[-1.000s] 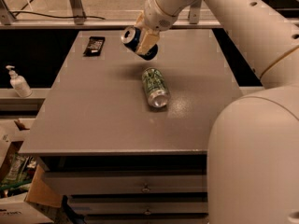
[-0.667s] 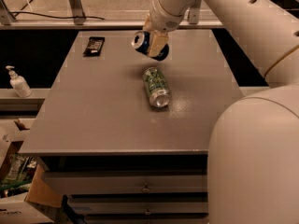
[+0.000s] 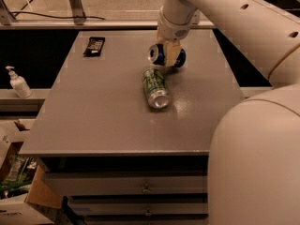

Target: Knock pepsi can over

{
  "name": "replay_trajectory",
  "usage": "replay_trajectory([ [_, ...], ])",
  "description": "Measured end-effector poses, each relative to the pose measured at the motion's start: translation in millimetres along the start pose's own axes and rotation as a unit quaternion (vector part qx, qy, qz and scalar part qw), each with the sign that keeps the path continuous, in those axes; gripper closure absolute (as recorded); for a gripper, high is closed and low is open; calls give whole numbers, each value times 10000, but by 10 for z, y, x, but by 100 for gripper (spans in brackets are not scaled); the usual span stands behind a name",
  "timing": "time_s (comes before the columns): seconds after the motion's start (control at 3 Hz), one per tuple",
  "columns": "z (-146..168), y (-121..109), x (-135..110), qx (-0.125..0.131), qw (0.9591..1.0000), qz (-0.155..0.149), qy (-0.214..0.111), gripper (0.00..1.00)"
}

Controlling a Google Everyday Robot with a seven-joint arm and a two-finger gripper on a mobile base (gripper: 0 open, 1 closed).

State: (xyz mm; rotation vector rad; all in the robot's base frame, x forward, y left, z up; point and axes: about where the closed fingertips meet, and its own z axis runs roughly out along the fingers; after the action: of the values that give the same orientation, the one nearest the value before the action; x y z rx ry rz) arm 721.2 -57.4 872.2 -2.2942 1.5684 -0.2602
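One blue pepsi can, tipped sideways, held in gripper over table

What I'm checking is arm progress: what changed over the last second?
The gripper, holding the blue aluminium pepsi can tipped sideways, moved rightward in view and toward the camera, ending close behind the green aluminium can. Nothing was let go. The green can stayed lying on its side; the flat black object stayed too.

Glossy blue metal pepsi can clasped in matt tan gripper just above smooth, faintly sheened counter; green can shiny metal.
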Motion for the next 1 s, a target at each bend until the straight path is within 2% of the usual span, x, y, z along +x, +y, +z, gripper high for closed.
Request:
replay_trajectory([
  [0.33, 69, 77, 30, -176, 9996, -121, 190, 82],
  [1.0, 146, 171, 103, -382, 9983, -232, 362, 36],
])
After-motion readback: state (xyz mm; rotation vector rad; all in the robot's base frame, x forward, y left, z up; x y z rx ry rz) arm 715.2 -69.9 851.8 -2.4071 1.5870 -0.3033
